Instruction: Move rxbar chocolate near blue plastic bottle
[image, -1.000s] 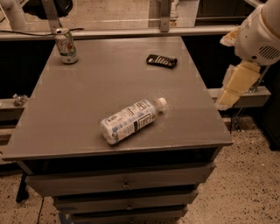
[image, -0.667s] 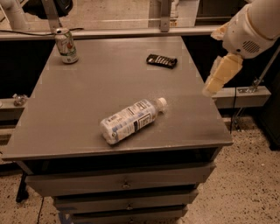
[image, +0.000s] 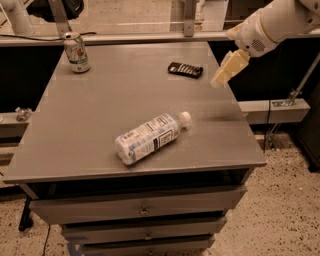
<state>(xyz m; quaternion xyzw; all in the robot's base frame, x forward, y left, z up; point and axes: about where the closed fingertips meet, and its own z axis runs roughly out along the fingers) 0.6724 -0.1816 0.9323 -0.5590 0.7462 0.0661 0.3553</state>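
pincer place: pincer (image: 224, 75) in upper right of frame, hanging over right edge of surface (image: 100, 110), just right of rxbar chocolate (image: 185, 69), not touching it
pincer state: fully open; nothing seen held
arm: white, enters from top right corner of frame
rxbar chocolate: flat on surface, upper middle-right of frame, near the far right corner; dark wrapper
blue plastic bottle: blue plastic bottle (image: 150, 138) lying on its side at centre of frame, cap pointing to upper right, well apart from the bar
soda can: soda can (image: 77, 52) upright at upper left, far corner of surface; no part in task
drawers: drawers (image: 140, 210) under surface, bottom of frame, closed
change: pincer shifted up and left across frame over the last second, from beyond right edge of surface to over that edge; nearer the bar now; bar, bottle and can unmoved
meaning: looks like reach phase, approach to the bar; no grasp yet, no carry begun
progress: early; bar not near bottle
next move: probably further left and down onto the bar, then carry toward centre of frame, set down beside bottle
risk: thin flat bar, hard to pinch off surface, may slide; bottle on its side may roll if bumped
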